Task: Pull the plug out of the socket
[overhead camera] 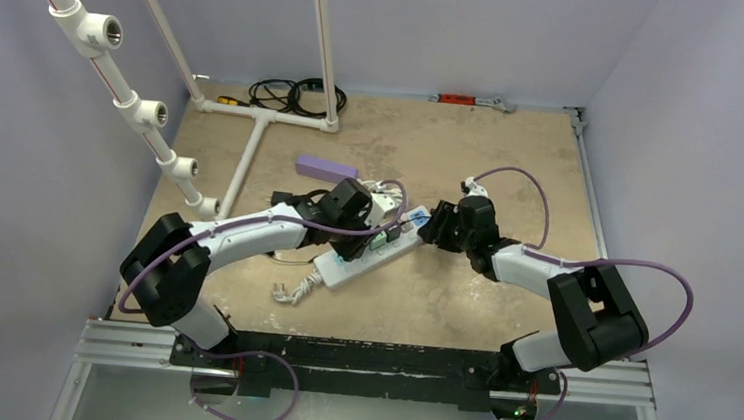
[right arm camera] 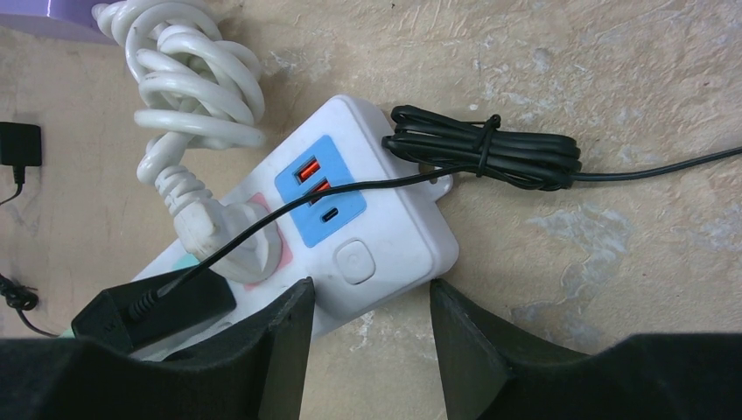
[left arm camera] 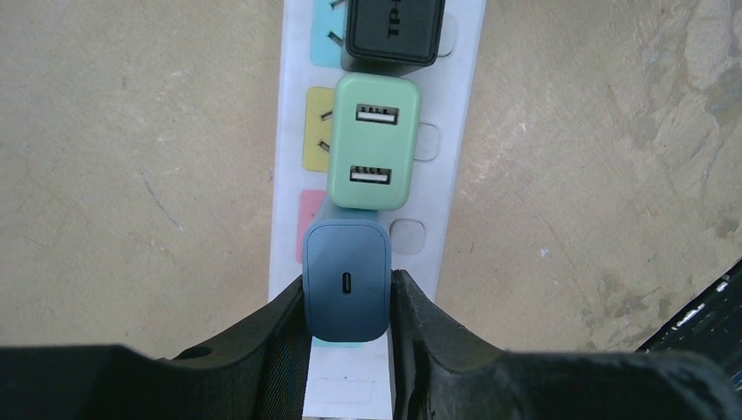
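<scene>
The socket [overhead camera: 343, 266] is a long white power strip lying slantwise mid-table. In the left wrist view the socket [left arm camera: 461, 96] carries a black adapter [left arm camera: 391, 31], a mint-green USB adapter [left arm camera: 374, 140] and a dark blue-grey plug [left arm camera: 346, 280] in a row. My left gripper [left arm camera: 347, 293] is shut on the sides of that blue-grey plug, which still sits against the strip. My right gripper [right arm camera: 367, 297] straddles the switch end of the socket [right arm camera: 394, 236], both fingers touching its edges. The socket's white cord [right arm camera: 197, 79] is bundled beside it.
A tied black cable bundle [right arm camera: 486, 153] lies against the socket's end. A purple box [overhead camera: 326, 168] sits behind the socket. A white pipe frame [overhead camera: 252, 150] stands at the back left, with black cables [overhead camera: 287, 93] by the wall. A loose white plug [overhead camera: 286, 292] lies in front.
</scene>
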Controlling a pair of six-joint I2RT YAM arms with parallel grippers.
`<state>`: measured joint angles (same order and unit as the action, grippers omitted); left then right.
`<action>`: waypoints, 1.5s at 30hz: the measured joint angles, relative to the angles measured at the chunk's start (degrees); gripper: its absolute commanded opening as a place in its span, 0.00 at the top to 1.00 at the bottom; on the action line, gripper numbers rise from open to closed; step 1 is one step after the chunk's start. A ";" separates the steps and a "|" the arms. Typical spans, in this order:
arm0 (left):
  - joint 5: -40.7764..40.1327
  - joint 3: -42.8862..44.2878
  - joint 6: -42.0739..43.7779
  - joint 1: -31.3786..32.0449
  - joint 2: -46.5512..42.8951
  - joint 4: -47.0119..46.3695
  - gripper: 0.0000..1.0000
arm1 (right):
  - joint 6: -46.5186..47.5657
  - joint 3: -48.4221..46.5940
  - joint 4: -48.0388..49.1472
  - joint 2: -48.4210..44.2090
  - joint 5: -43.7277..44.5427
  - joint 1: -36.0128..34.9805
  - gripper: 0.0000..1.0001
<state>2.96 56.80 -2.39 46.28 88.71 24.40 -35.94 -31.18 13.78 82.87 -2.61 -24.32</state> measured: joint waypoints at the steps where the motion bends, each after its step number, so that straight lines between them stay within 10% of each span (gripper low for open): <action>1: 0.09 0.00 0.00 -0.55 -0.22 0.02 1.00 | -0.02 0.00 0.02 0.00 0.00 0.00 0.46; 27: 4.87 -0.57 -0.15 -6.10 -8.11 -2.75 1.00 | 0.37 -0.57 -0.46 0.15 0.07 0.07 0.46; 45: -24.90 1.55 -3.08 -19.43 -0.17 3.19 1.00 | 0.37 -0.35 -0.46 -0.07 -0.02 0.07 0.46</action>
<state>-21.93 58.35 -5.48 26.85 88.53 27.59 -35.57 -31.53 13.32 82.81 -2.63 -24.25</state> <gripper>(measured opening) 0.318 0.537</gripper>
